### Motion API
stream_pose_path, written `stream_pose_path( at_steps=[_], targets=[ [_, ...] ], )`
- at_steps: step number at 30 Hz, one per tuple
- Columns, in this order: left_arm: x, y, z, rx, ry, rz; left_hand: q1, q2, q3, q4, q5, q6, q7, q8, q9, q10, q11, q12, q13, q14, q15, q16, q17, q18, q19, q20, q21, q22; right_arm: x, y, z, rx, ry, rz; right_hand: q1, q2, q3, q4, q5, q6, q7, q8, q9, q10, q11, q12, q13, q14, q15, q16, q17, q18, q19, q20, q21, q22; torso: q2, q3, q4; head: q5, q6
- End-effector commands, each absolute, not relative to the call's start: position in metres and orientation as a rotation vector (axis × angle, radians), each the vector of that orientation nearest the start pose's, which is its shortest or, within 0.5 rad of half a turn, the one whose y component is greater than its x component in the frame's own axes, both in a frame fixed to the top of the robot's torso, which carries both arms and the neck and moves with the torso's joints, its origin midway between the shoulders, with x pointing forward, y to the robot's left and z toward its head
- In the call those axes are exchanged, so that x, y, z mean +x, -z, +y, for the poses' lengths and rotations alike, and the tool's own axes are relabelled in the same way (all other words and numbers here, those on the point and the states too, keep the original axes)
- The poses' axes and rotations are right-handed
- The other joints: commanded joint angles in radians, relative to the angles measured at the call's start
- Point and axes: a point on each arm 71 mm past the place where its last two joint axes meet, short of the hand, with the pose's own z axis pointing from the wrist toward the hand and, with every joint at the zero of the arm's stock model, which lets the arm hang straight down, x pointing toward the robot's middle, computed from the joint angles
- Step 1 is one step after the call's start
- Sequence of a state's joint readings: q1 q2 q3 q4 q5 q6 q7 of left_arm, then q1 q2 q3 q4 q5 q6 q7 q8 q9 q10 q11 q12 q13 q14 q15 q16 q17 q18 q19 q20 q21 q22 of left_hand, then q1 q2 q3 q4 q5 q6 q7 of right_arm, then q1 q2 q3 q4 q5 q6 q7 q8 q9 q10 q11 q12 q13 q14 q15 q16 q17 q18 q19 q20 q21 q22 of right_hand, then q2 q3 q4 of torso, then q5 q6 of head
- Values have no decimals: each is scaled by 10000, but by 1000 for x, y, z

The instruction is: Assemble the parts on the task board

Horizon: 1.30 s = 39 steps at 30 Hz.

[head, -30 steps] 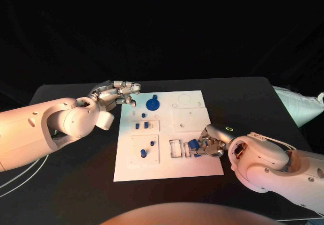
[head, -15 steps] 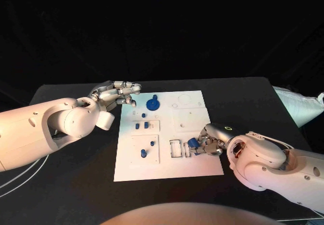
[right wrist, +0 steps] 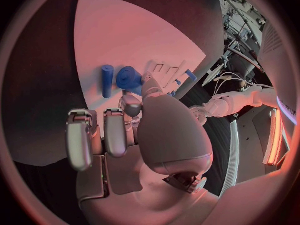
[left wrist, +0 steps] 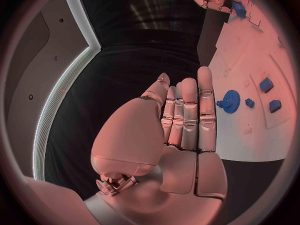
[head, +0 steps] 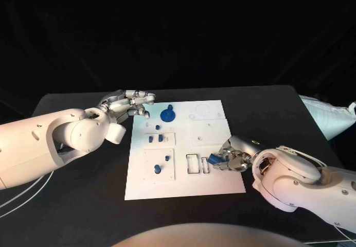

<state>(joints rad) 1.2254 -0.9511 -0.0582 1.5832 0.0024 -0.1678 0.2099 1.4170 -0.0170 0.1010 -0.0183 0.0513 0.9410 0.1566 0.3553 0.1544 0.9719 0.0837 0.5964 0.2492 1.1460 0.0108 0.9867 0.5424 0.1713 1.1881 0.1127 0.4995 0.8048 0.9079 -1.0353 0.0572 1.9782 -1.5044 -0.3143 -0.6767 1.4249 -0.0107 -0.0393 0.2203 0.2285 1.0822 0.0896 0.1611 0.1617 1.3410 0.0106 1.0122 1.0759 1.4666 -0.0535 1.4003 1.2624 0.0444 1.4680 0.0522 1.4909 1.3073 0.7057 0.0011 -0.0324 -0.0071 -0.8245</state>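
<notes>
The white task board (head: pixel 185 182) lies in the middle of the table. A blue gear (head: pixel 167 113) (left wrist: pixel 230 101) stands near its far left part, two small blue parts (head: pixel 155 138) sit in a panel below it, and another blue part (head: pixel 158 168) lies lower left. My right hand (head: pixel 232 158) (right wrist: pixel 140 110) hovers at the board's right side beside the narrow slots (head: pixel 199 164), pinching a blue part (head: pixel 217 159) (right wrist: pixel 129 78); a blue peg (right wrist: pixel 107 81) lies right beside it. My left hand (head: pixel 129 104) (left wrist: pixel 181 120) hovers off the board's far left corner, fingers straight, holding nothing.
The black table (head: pixel 82 170) extends on all sides of the board. A white bag-like object (head: pixel 330 116) lies at the table's right edge. White raised panels (head: pixel 208 131) occupy the board's right half.
My right hand has barely moved, with the blue part still in its fingers. The left hand has stayed where it was.
</notes>
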Motion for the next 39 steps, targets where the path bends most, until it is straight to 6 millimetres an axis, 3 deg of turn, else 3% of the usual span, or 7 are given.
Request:
stream_pose_path(
  at_steps=[1,9,17,26,31,39],
  targets=[
    [474,179,233,-11701,15596,16423,-42,47,-44,28,-21,-60,-16,41,-16,-76,7,-35,-17,-7,0,-59,-16,105,40,3,-64,-19,358,230,-193,3802,-5148,19808,98,136,50,75,82,98,24,29,93,-30,-26,-66,4,512,-80,24,-22,-136,318,-47,12,1442,-3,-11,20,-14,27],
    [474,179,233,-11692,15631,16454,-42,47,-44,28,-21,-60,-16,41,-16,-76,7,-35,-17,-7,0,-59,-16,105,40,3,-64,-19,358,222,-192,4471,-5648,19557,-257,-98,86,354,904,149,18,-11,126,44,-27,-123,77,514,-78,30,12,-137,327,-41,13,1450,24,2,1,52,30],
    [473,179,232,-11680,15662,16470,-42,47,-44,28,-21,-60,-16,41,-16,-76,7,-35,-17,-7,0,-59,-16,105,40,3,-64,-19,356,225,-182,4044,-5768,20376,-564,-267,-33,564,1344,170,26,-45,153,102,-15,-124,166,524,-69,50,61,-143,342,-36,26,1474,16,2,-8,104,0],
    [473,179,230,-11671,15687,16495,-32,56,-40,24,-20,-63,-19,42,-18,-79,4,-35,-20,-8,-1,-60,-19,106,41,3,-69,-24,355,230,-164,2850,-5453,21119,-1455,-114,-331,688,1475,376,-47,28,278,181,-59,-138,271,526,-97,54,90,-150,363,-50,43,1507,20,0,15,149,-42],
    [473,179,231,-11679,15674,16498,-32,56,-40,24,-20,-63,-19,42,-18,-79,4,-35,-20,-8,-1,-60,-19,106,41,3,-69,-24,356,231,-159,2501,-5394,21104,-1594,-74,-375,690,1500,418,-68,49,318,200,-72,-122,311,530,-109,64,112,-152,371,-62,49,1518,13,2,-11,198,-61],
    [473,179,231,-11681,15675,16505,-32,56,-40,24,-20,-63,-19,42,-18,-79,4,-35,-20,-8,-1,-60,-19,106,41,3,-69,-24,360,230,-155,2186,-5326,20685,-1773,-71,-469,687,1503,449,-90,70,378,208,-89,-142,335,531,-125,63,119,-152,372,-78,47,1518,14,12,0,237,-70]
  ],
)
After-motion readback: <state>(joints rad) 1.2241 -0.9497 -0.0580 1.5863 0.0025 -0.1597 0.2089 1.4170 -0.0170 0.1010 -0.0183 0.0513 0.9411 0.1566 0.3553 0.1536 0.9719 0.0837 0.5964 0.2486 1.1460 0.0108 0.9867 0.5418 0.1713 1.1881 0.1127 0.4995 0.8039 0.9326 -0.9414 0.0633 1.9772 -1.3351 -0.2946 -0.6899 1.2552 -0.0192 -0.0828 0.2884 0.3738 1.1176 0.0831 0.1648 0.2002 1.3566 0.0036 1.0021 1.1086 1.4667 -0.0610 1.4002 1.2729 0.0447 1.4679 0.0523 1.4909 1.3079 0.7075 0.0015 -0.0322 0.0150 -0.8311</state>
